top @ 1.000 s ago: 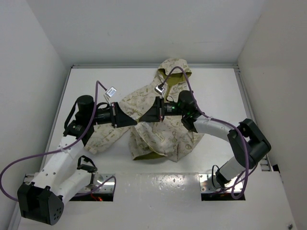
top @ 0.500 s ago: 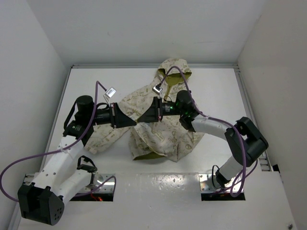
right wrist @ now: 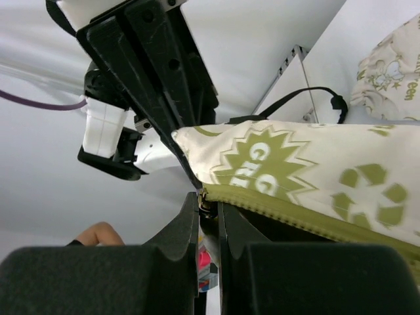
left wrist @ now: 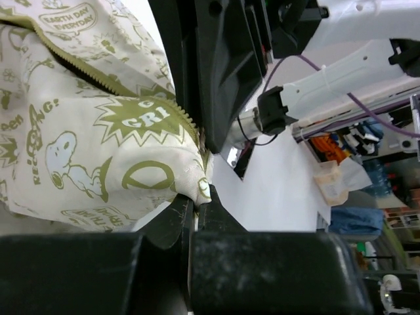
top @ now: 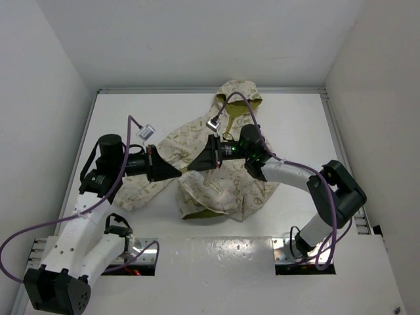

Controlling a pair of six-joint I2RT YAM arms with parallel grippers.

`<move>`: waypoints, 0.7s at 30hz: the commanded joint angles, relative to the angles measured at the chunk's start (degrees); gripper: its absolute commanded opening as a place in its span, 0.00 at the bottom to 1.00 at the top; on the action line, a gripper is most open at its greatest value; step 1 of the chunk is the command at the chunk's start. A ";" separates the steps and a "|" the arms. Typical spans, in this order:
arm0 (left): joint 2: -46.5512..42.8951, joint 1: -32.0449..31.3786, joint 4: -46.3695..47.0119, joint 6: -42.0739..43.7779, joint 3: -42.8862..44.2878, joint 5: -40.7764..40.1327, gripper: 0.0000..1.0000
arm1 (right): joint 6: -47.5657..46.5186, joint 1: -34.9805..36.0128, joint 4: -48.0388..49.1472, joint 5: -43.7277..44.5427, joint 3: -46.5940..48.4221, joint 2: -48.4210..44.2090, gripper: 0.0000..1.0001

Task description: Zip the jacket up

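The cream jacket [top: 226, 187] with olive doodle print lies crumpled mid-table, hood [top: 239, 97] at the back. My left gripper [top: 178, 172] is shut on the jacket's bottom hem corner [left wrist: 200, 177], beside the lower end of the olive zipper [left wrist: 131, 92]. My right gripper [top: 193, 165] faces it from the right. In the right wrist view the right gripper [right wrist: 209, 202] is shut on the small metal zipper pull [right wrist: 206, 198] at the end of the olive zipper strip [right wrist: 295, 216]. The two grippers stand tip to tip, a small gap apart. The left gripper [left wrist: 195, 200] shows in its own wrist view.
White walls enclose the table on the left, back and right. A sleeve [top: 141, 187] spreads left under my left arm. Purple cables [top: 134, 125] loop over both arms. A person's hand [right wrist: 98, 233] shows beyond the table in the right wrist view.
Both arms have shifted a little to the left. The left gripper has drawn back, so a small gap now shows between the two gripper tips.
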 commanded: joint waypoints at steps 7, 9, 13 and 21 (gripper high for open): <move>-2.53 5.57 -22.30 20.33 8.17 4.73 0.00 | -1.46 -8.48 3.93 -0.60 -3.18 0.21 0.00; -3.41 6.10 -24.32 23.59 8.78 4.73 0.00 | -1.03 -9.45 4.64 -0.78 -3.10 0.91 0.00; -5.69 6.62 -27.40 26.23 10.79 4.12 0.00 | 3.61 -12.08 8.50 -2.53 -1.35 5.47 0.00; -10.17 6.62 -29.34 24.13 13.96 1.39 0.00 | 10.67 -18.24 16.25 -7.72 4.37 14.10 0.00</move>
